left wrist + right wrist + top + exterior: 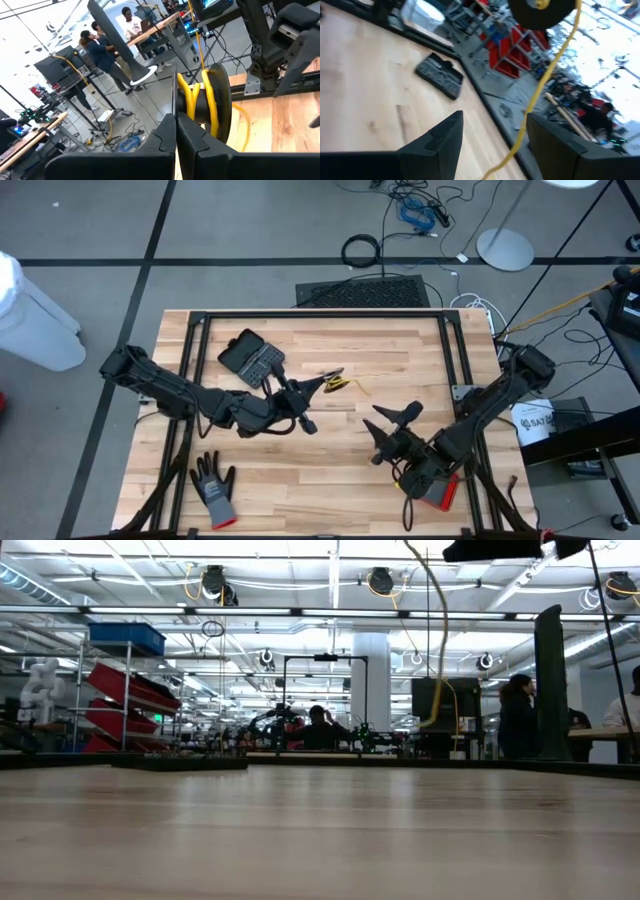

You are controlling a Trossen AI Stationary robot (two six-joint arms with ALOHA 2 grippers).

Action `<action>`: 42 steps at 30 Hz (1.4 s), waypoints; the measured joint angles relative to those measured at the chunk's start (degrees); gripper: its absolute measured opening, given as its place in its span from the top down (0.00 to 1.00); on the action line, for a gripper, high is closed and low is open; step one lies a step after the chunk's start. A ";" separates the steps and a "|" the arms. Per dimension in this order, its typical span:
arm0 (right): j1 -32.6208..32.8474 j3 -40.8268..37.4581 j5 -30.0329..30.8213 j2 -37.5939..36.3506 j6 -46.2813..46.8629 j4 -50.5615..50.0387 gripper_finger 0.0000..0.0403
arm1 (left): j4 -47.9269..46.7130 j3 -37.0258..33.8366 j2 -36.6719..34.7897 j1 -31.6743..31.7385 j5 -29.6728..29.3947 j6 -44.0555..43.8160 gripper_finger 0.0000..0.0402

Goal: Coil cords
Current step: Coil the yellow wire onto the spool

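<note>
High view, from the table's near edge to its far edge: grey glove at the front left; right gripper, jaws spread wide and empty, right of centre; left gripper, fingers pressed together on the yellow cord, held up over mid-table, its loose end trailing toward the right gripper; black case beyond, toward the far left.

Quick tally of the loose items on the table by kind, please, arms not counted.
Yellow cord on its black spool, held in the left gripper: 1
Grey glove: 1
Black case: 1
Red-and-grey device: 1
Total: 4
</note>
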 joint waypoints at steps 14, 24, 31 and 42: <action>-2.76 -0.02 1.13 0.48 3.72 0.12 0.60 | 0.13 0.00 0.02 -0.04 0.02 0.00 1.00; -4.00 -0.02 1.18 0.48 6.71 -0.11 0.64 | 0.30 0.00 0.02 -0.08 1.17 0.02 1.00; -5.05 -0.02 1.46 0.48 8.25 -0.16 0.64 | 0.78 0.00 0.02 -0.64 1.49 0.11 1.00; -5.30 -0.02 1.48 0.48 8.24 -0.16 0.74 | 0.81 0.00 0.02 -0.66 1.49 0.13 1.00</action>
